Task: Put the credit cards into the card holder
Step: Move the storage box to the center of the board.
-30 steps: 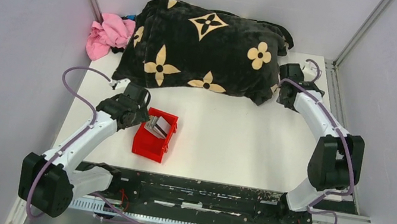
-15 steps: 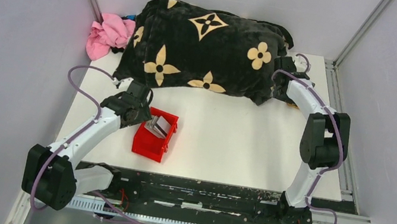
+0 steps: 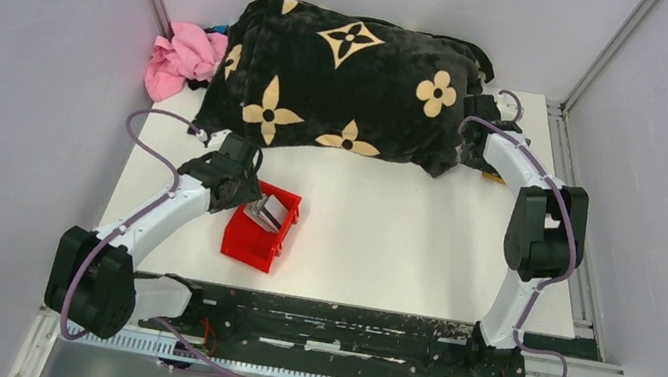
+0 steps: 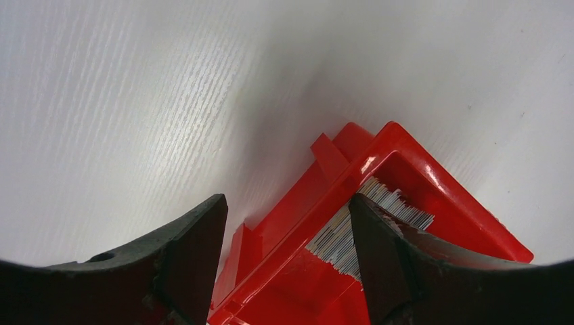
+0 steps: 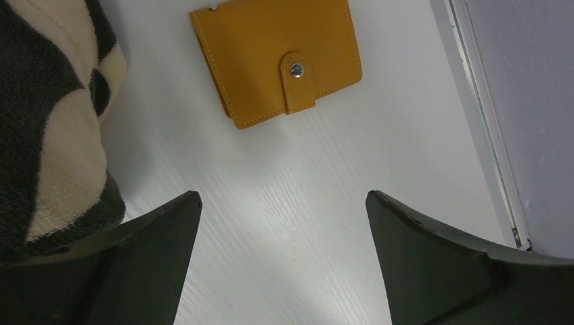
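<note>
Inside one bin (image 3: pixel 246 246) stand several credit cards (image 3: pixel 267 210)

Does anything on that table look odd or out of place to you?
Yes: a big black flower-patterned blanket lies heaped across the far side of the table, with a pink cloth crumpled at one end. Neither fits a card job. The card holder lies snapped shut beside the blanket's edge.

Table (image 3: pixel 383 237): white, faint grain | red bin (image 3: pixel 251 241) left of centre | black flower-print blanket (image 3: pixel 346 89) heaped across far edge | pink cloth (image 3: pixel 183 58) far-left corner, touching blanket | card holder (image 5: pixel 274 57) far right, closed, flat, just beside blanket
</note>
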